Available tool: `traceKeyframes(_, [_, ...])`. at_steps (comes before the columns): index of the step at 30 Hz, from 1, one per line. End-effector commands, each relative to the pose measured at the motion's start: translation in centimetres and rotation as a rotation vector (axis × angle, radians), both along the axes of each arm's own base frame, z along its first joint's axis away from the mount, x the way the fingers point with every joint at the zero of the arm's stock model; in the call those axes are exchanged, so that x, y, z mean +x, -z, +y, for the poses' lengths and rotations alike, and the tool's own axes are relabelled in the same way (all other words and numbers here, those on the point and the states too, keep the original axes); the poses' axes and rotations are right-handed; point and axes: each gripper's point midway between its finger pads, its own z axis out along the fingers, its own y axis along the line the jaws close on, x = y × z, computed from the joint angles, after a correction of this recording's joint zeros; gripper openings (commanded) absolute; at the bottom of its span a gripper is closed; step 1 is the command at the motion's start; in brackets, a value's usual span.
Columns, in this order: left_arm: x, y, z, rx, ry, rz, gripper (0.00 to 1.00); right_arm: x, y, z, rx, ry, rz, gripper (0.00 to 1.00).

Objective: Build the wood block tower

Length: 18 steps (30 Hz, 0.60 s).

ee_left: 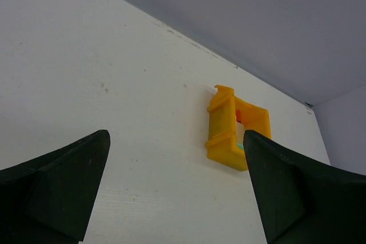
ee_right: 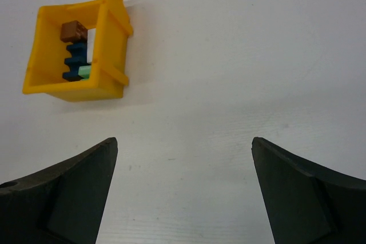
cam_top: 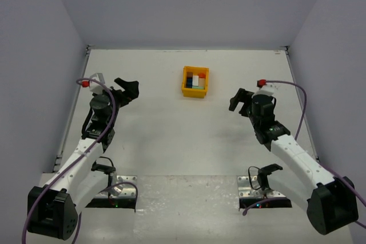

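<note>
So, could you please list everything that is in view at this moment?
yellow bin: one, yellow, far centre of the table, between the two grippers.
wooden blocks: several, exact count unclear; blue, white, green, red and brown; all packed inside the bin.
table: one, white, otherwise bare.
walls: three, pale grey, at the left, back and right.
left arm: one, white and black with a purple cable, left side.
right arm: one, same colours, right side.
left gripper: one, black, open, holding nothing, left of the bin.
right gripper: one, black, open, holding nothing, right of the bin.
</note>
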Motion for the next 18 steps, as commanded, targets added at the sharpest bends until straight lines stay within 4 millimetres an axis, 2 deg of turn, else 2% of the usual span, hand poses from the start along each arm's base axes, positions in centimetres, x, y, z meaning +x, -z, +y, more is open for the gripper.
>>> traceKeyframes(1, [0.1,-1.6,-0.2,-0.022,0.011,-0.063,1.0,2.7,-4.7,3.0,0.015,-0.136,-0.067,0.99])
traceKeyframes(5, [-0.1,-1.6,-0.1,-0.022,0.005,-0.058,1.0,4.7,-5.1,4.3,0.026,-0.173,-0.07,0.99])
traceKeyframes(8, [-0.5,-1.9,0.3,-0.026,-0.012,-0.068,1.0,6.4,-4.4,5.0,0.001,-0.194,-0.009,0.99])
traceKeyframes(10, [-0.7,-2.1,0.5,-0.032,-0.025,-0.08,1.0,8.3,-4.6,5.8,-0.012,-0.207,0.02,0.99])
traceKeyframes(11, [-0.8,-2.0,0.5,-0.034,-0.024,-0.08,1.0,8.4,-3.0,5.8,-0.023,-0.209,0.069,0.99])
traceKeyframes(13, [-0.8,-2.0,0.6,-0.035,-0.028,-0.077,1.0,10.0,-2.0,6.5,-0.033,-0.221,0.108,0.99])
traceKeyframes(14, [-0.8,-2.2,0.8,-0.035,-0.038,-0.075,1.0,10.6,-1.0,6.8,-0.046,-0.226,0.157,0.99])
traceKeyframes(17, [-0.8,-2.1,0.9,-0.036,-0.049,-0.067,1.0,11.7,-0.4,7.5,-0.049,-0.248,0.196,0.99])
traceKeyframes(18, [-0.9,-2.1,0.9,-0.037,-0.049,-0.068,1.0,12.2,0.5,7.8,-0.049,-0.254,0.226,0.99])
